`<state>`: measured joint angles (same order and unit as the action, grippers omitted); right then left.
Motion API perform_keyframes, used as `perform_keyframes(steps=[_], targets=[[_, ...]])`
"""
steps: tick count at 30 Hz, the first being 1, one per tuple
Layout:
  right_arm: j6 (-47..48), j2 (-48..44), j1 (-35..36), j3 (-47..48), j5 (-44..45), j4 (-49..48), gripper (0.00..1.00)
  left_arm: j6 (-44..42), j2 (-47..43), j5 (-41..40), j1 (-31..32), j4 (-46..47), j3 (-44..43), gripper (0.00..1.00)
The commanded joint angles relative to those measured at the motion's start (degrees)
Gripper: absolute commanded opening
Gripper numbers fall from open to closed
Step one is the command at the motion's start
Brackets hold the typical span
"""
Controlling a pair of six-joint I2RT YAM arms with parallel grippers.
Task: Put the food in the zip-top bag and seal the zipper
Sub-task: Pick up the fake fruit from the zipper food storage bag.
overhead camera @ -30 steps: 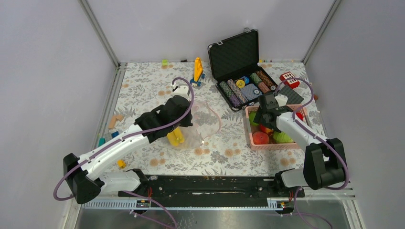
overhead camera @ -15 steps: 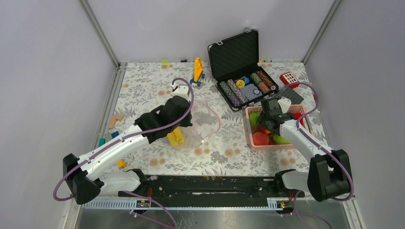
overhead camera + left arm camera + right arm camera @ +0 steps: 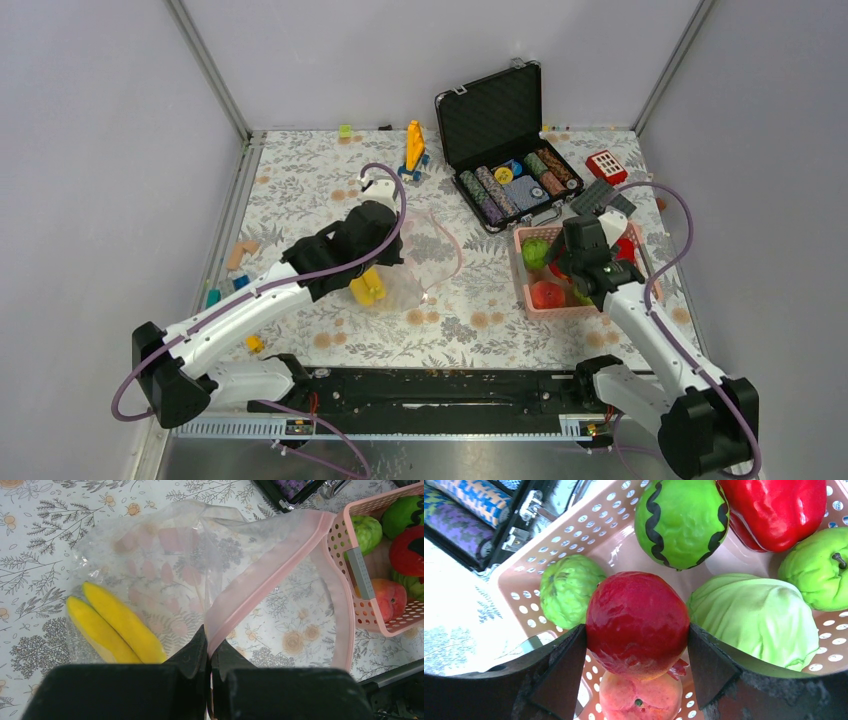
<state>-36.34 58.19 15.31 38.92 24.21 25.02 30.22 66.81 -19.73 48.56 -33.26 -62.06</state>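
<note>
The zip-top bag lies clear and open on the flowered table, with two yellow bananas inside. My left gripper is shut on the pink zipper at the bag's mouth. My right gripper is shut on a round red fruit, held just over the pink basket. Below it lie a peach, a pale-green cabbage, a striped green melon, a red pepper and two green fruits. In the top view the right gripper hangs over the basket.
An open black case of poker chips stands behind the basket, next to a dark plate and a red block. A yellow block tower is at the back. Small blocks lie along the left edge.
My right gripper's jaws have narrowed onto the red fruit, and the right gripper has risen a little over the basket. The left arm and bag have not moved.
</note>
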Motion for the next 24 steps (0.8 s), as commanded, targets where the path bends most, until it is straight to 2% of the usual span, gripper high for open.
perform_keyframes(steps=[1,12,24], targets=[[0.67,-4.28,-0.28,-0.29,-1.47,0.45,0.45,-0.56,-0.94,0.12,-0.36,2.85,0.71,0.0],[3.26,-12.67,-0.28,-0.45,-5.06,0.32,0.44,-0.51,-1.13,0.81,-0.36,3.31,0.92,0.0],[5.46,-18.3,-0.28,1.91,-13.87,-0.12,0.44,-0.44,-0.87,1.98,-0.32,3.73,1.02,0.0]])
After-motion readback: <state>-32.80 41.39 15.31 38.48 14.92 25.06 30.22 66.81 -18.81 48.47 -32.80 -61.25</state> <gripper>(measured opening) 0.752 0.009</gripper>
